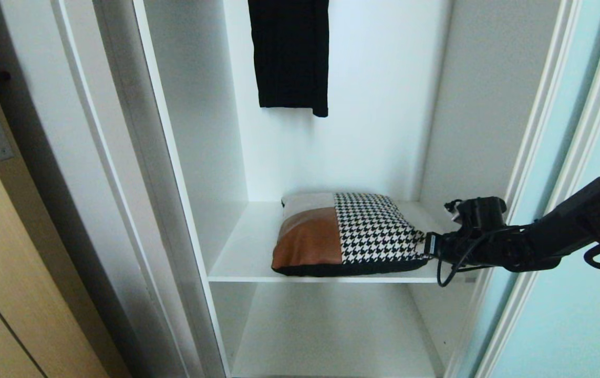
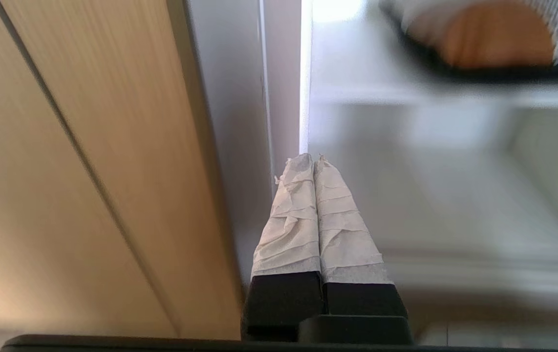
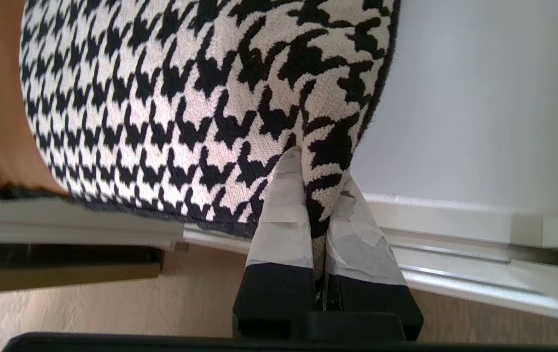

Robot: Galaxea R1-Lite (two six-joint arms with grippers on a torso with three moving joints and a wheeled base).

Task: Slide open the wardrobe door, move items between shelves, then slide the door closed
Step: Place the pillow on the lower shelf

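Left gripper (image 2: 313, 164) sits nearest, low and to the left, outside the wardrobe by the wooden door (image 2: 88, 161); fingers pressed together on nothing; judged on its way to join the pillow work, though it still fronts only the white jamb.

Right gripper (image 3: 315, 195) reaches in from the right at shelf height; fingers clamped on the pillow's (image 1: 347, 233) near right corner, a fold of houndstooth cloth pinched between the taped pads; judged a corner pinch because a soft, wide piece gives no other narrow hold.

Pillow lies flat on the upper shelf (image 1: 242, 247), toward its right half, near edge at or just over the shelf lip; tan patch to the left, houndstooth to the right, dark underside showing along the front.

Sliding door (image 1: 583, 210) stands drawn off to the right, behind the right arm, so the bay is open; judged: door step done, move between shelves in hand.

Room: bare shelf to the pillow's left and behind it; lower shelf (image 1: 331, 341) below lies bare and deep; judged: the pillow must come out over the lip before going down, and the limp far end may drag on that edge.

Far back, a dark garment (image 1: 289, 52) hangs well above the pillow, out of the way.
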